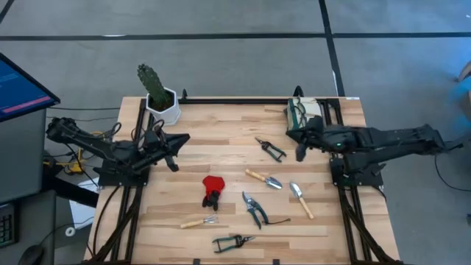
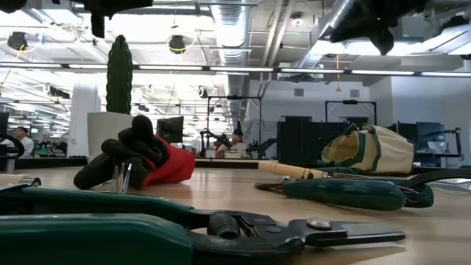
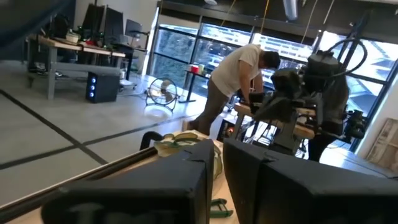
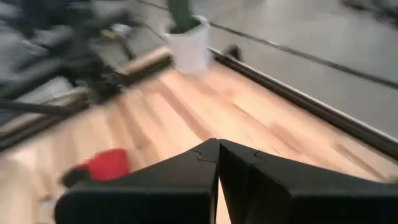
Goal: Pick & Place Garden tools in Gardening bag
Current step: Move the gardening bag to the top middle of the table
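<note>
While tools [image 1: 254, 208] lie mid-table, both closed claws hover near edges.

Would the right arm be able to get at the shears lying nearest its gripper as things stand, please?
Probably yes. The right gripper hangs shut above the table beside the gardening bag, and the shears lie in the open just inward of it, with bare wood around them and nothing on top. It would need to open first.

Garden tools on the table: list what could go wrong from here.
1. The gardening bag lies on its side at the far edge beside the right gripper; its opening may be hard to reach.
2. The shears and trowels lie close together, so a grasp may nudge a neighbour.
</note>
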You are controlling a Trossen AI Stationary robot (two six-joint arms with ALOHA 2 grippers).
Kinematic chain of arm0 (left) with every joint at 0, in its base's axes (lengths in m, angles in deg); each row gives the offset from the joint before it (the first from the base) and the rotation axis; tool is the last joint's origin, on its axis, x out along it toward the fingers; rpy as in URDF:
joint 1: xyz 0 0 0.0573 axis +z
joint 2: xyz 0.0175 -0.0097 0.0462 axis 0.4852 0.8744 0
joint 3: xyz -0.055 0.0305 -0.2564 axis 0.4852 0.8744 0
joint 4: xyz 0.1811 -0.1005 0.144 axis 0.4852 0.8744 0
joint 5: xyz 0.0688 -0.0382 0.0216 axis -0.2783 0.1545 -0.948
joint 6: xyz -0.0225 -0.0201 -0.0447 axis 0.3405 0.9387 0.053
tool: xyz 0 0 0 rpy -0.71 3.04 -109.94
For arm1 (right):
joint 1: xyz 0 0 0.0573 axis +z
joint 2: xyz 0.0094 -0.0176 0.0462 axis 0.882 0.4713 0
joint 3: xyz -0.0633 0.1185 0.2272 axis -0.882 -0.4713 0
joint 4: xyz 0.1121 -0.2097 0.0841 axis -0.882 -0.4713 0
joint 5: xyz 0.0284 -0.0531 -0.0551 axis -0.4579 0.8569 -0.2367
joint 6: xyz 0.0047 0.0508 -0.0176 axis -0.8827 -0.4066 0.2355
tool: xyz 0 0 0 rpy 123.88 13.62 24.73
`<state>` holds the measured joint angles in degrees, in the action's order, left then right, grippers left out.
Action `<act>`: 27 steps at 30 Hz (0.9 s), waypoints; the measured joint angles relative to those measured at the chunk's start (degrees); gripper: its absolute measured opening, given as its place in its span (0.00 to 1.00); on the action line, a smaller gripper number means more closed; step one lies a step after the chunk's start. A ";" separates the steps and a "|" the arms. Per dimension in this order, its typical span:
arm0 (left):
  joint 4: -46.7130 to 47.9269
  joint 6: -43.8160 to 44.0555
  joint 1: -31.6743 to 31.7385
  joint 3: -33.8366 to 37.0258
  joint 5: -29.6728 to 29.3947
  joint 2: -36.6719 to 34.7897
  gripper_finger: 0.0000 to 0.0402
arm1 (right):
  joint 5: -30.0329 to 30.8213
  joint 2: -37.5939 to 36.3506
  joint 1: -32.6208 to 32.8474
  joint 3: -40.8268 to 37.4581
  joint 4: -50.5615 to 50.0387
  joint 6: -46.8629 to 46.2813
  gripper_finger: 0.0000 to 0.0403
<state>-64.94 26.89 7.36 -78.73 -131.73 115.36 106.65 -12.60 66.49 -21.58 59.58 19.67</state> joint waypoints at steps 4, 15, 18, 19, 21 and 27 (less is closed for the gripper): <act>-0.12 0.23 0.00 -0.02 -0.22 0.60 0.06 | 2.80 6.11 -1.81 5.23 -10.44 -9.73 0.00; 1.55 1.22 0.11 0.15 -0.07 5.03 0.06 | 2.53 17.29 -6.56 15.21 -24.98 -6.06 0.00; 1.36 1.30 0.10 0.59 0.07 6.30 0.06 | 2.35 19.03 -7.62 15.42 -24.92 -6.37 0.00; 1.56 1.30 0.10 0.87 0.04 6.56 0.06 | 2.34 19.55 -8.04 15.42 -25.02 -7.30 0.00; 1.59 1.31 0.11 0.90 0.04 7.25 0.06 | 2.30 20.35 -9.15 15.42 -25.65 -11.77 0.00; 1.50 2.10 0.09 0.92 0.02 7.56 0.06 | -1.78 20.90 -16.56 15.44 -31.57 -22.38 0.00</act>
<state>-63.44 28.99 7.44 -77.82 -131.71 122.92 104.88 8.30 49.92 -6.13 28.01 -2.71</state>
